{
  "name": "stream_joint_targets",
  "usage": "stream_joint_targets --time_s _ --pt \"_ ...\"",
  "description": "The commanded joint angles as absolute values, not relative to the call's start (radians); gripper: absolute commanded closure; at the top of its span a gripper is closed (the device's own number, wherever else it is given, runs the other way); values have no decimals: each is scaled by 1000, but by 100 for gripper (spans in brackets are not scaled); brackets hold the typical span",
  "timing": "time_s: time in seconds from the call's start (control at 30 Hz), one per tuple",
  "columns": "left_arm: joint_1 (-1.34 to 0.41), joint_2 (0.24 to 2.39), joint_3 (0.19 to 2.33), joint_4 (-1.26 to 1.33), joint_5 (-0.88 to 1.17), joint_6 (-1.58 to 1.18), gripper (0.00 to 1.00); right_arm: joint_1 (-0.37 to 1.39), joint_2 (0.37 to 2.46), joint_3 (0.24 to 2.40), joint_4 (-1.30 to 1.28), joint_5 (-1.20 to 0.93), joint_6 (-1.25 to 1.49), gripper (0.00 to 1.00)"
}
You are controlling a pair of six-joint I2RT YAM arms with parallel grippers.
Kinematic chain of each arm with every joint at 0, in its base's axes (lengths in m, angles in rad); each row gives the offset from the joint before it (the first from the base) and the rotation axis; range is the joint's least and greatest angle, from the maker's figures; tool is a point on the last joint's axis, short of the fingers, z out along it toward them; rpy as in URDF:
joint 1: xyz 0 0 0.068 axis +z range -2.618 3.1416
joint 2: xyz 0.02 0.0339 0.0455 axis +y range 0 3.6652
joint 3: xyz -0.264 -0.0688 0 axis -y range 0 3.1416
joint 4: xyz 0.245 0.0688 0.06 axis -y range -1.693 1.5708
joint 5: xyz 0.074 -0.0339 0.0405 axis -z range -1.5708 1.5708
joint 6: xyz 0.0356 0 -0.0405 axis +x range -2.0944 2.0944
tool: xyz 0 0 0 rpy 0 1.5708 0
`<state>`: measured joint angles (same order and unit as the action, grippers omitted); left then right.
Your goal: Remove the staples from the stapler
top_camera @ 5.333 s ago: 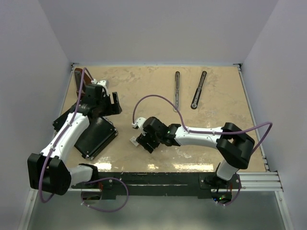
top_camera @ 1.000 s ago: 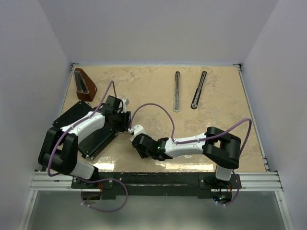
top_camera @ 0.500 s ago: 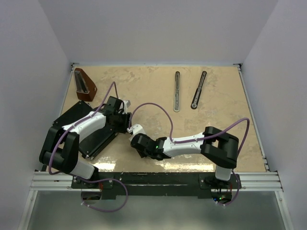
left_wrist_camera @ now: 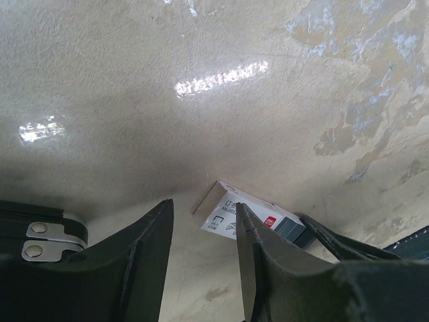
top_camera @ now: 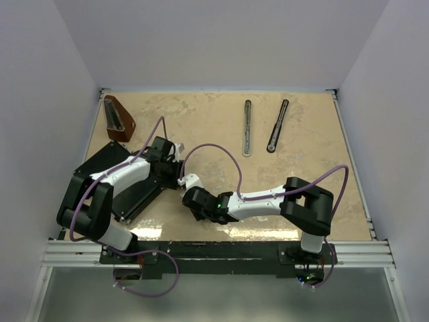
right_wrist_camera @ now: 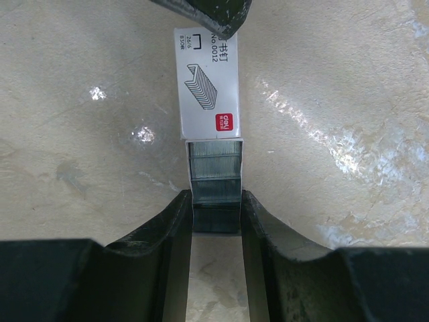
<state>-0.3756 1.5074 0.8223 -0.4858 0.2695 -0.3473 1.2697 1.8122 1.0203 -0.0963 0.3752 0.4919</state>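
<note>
The stapler lies apart in two pieces at the back: a narrow grey metal channel (top_camera: 247, 127) and a black arm (top_camera: 277, 126). Both grippers are near the front, far from it. My right gripper (right_wrist_camera: 214, 201) is shut on the inner tray of a small staple box, with grey strips of staples (right_wrist_camera: 214, 176) showing in the tray. The box's white sleeve (right_wrist_camera: 206, 80) extends away from it. My left gripper (left_wrist_camera: 203, 208) is open at the sleeve's far end (left_wrist_camera: 224, 208), one finger (right_wrist_camera: 208, 13) overlapping it. In the top view the left gripper (top_camera: 177, 176) and right gripper (top_camera: 188, 191) meet.
A brown wedge-shaped object (top_camera: 118, 119) stands at the back left corner. A flat black box (top_camera: 127, 184) lies under the left arm at the left. A purple cable loops above the right forearm. White walls close three sides.
The left arm swung from the brown wedge to the right gripper over the last seconds. In the last second its jaws narrowed a little. The right arm barely moved.
</note>
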Motion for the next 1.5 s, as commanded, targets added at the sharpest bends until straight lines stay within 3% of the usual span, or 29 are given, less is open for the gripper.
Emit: stream_joint_targets --time_s 0.0,0.53,1.47 --pt "-385 1513 821 -468 285 -336 54 1275 1819 1052 -64 380 515 67" --pt "-394 1531 815 -463 316 -334 63 1273 1850 1077 -48 371 506 67" --pt "-399 1535 818 -465 331 -331 67 1252 1859 1085 -66 442 518 68"
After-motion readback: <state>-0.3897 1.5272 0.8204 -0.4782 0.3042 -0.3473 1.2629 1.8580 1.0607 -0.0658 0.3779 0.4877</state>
